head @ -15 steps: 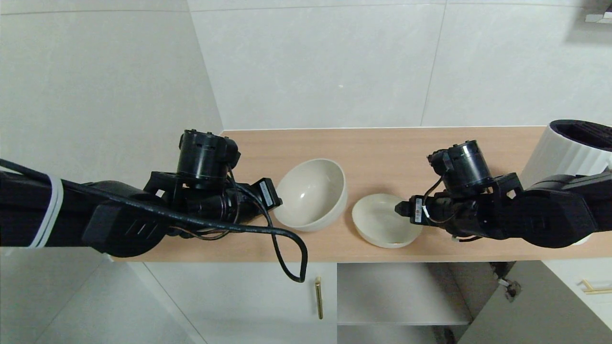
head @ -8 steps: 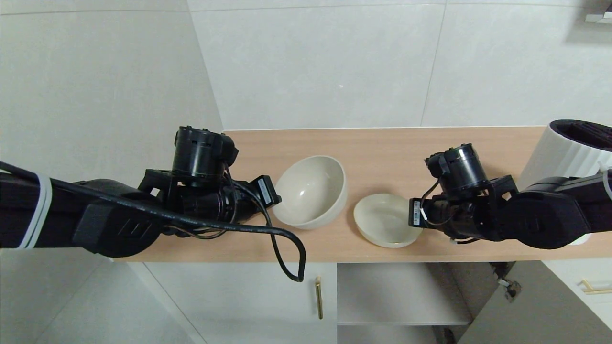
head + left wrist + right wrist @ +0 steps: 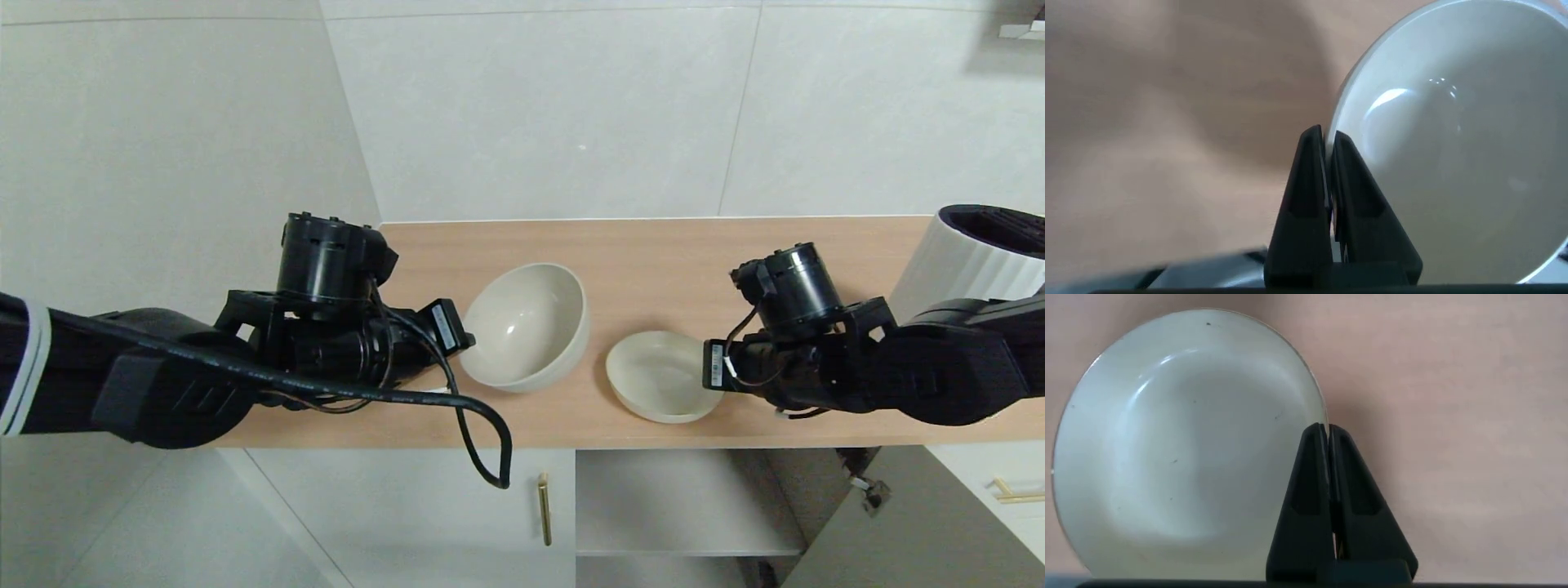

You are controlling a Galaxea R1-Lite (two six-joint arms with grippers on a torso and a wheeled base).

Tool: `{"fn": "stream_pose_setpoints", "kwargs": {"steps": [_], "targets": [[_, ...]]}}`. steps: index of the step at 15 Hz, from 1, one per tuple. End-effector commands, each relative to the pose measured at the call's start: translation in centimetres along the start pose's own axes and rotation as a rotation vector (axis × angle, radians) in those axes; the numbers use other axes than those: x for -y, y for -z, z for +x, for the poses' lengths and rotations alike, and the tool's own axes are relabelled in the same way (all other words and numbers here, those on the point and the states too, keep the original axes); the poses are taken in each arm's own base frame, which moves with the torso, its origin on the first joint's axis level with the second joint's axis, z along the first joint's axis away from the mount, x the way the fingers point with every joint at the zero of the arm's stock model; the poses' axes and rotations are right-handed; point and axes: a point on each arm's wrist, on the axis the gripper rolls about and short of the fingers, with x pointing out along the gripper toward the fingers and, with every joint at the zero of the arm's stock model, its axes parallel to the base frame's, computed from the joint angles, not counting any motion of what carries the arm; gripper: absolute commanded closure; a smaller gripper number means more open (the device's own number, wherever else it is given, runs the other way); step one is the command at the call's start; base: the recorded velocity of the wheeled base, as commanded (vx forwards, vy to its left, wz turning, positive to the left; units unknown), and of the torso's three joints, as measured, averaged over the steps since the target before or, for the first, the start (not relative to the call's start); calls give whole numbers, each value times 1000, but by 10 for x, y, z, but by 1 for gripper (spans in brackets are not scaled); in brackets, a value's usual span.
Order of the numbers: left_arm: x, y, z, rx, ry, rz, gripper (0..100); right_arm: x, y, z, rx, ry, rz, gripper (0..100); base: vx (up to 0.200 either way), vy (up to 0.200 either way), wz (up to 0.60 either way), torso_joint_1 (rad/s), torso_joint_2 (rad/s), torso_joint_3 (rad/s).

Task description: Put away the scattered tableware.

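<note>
Bowl [image 3: 531, 327] rim in L fingers [image 3: 1308, 188]; dish [image 3: 657, 376] prob. in R fingers [image 3: 1308, 490].

1. My right gripper [image 3: 1328, 431] shows as two black fingers [image 3: 1308, 486] set side by side, tapering to their tips, with a thin slit between them.
2. The tips pinch the rim of a shallow, pale cream dish [image 3: 1184, 441], and the rim's edge runs straight into that slit.
3. The dish's round well faces up and lies wholly to one side of my fingers. A few tiny dark specks dot its glaze.
4. The dish sits on a light wooden countertop [image 3: 1454, 408], whose surface spreads out on the other side of my fingers.
</note>
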Motion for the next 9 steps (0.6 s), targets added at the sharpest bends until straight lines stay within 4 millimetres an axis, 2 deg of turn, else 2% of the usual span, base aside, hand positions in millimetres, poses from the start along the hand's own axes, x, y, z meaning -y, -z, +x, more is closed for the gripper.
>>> {"fn": "stream_pose_setpoints", "kwargs": {"steps": [1,5,8,9], "targets": [[-4,4,-33,23,15,1,100,13,-9,-43,0,-21,12,100,0,0,0,0,0,0],[-8,7,-68,62,37,4,100,39,-4,-114,-74,-207,17,100,0,0,0,0,0,0],[-14,15,-84,64,35,79,100,48,-4,-140,-99,-259,9,100,0,0,0,0,0,0],[-15,17,-88,67,36,99,100,48,-3,-141,-108,-256,2,100,0,0,0,0,0,0]]}}
